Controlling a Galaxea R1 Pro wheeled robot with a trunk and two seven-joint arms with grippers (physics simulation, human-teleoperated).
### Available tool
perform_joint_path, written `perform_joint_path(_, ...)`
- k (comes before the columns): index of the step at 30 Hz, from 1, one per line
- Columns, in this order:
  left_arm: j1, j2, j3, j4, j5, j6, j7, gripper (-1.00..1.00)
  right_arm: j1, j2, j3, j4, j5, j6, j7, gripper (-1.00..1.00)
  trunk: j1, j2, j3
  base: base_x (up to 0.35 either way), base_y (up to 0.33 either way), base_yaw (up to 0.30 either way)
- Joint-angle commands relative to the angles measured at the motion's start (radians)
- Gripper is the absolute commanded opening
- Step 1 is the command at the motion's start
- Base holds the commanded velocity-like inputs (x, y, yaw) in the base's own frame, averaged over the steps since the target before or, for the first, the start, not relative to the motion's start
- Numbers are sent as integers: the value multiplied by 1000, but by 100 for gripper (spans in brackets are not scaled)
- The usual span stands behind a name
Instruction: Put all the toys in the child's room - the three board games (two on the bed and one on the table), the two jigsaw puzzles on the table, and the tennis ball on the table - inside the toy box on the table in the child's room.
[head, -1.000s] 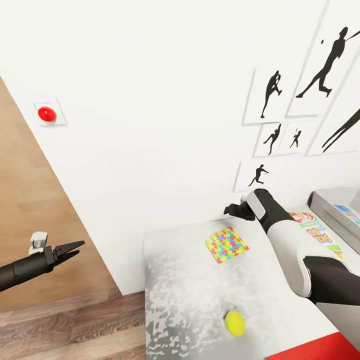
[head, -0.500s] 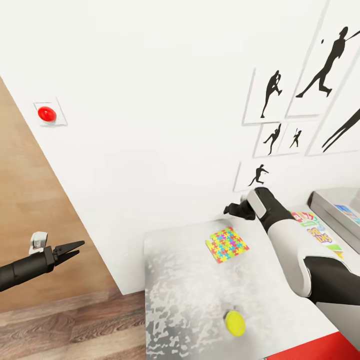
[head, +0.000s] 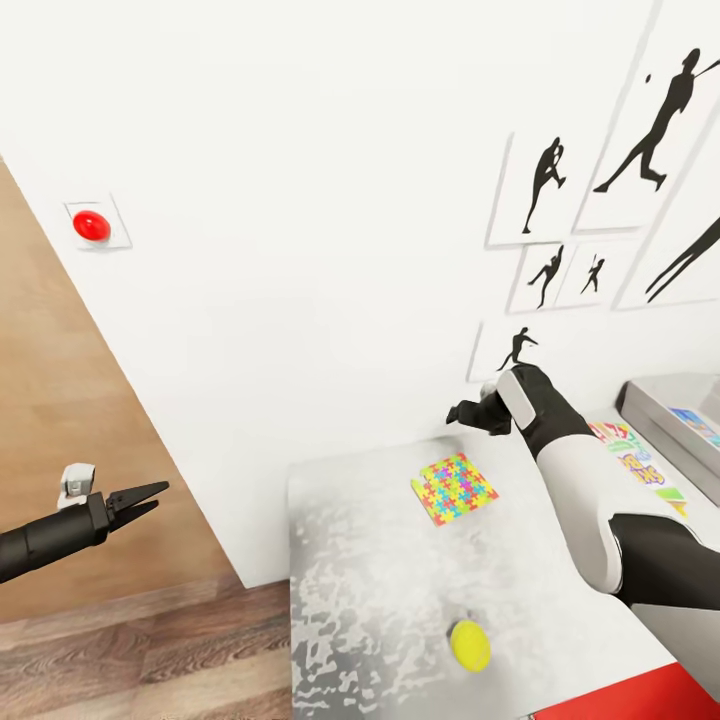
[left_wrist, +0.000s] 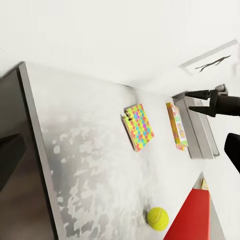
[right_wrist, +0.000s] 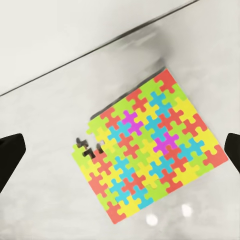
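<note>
A jigsaw puzzle (head: 454, 489) lies flat on the pale grey table (head: 370, 560), near the wall. My right gripper (head: 462, 412) hovers above its far edge, open; in the right wrist view its dark fingertips (right_wrist: 10, 155) stand wide apart on either side of the jigsaw puzzle (right_wrist: 150, 150). The yellow tennis ball (head: 469, 644) rests near the table's front. A board game (head: 636, 462) with a bright cover lies beside the grey toy box (head: 650, 400), which holds something blue (head: 695, 424). My left gripper (head: 145, 498) hangs open over the floor, far left of the table.
A white wall with black silhouette pictures (head: 545, 185) rises right behind the table. A red button (head: 90, 224) is on the wall at left. A red surface (head: 640, 700) borders the table's front right corner. Wooden floor (head: 130, 650) lies left of the table.
My right gripper has lifted slightly toward the wall. The left arm, puzzle and ball have stayed put.
</note>
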Motion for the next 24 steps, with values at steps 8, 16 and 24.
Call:
perform_joint_path(8,-1,0,2,0,-4,5,-6,100,-10,-1,0,2,-11,3,-10,100,1,-2,-14,0,0,0)
perform_joint_path(16,-1,0,2,0,-4,5,-7,100,-16,-4,2,5,-11,3,-10,100,1,-2,-27,0,0,0)
perform_joint_path(24,-1,1,2,0,-4,5,-8,100,-17,-10,0,26,-10,3,-11,100,1,-2,-40,0,0,0)
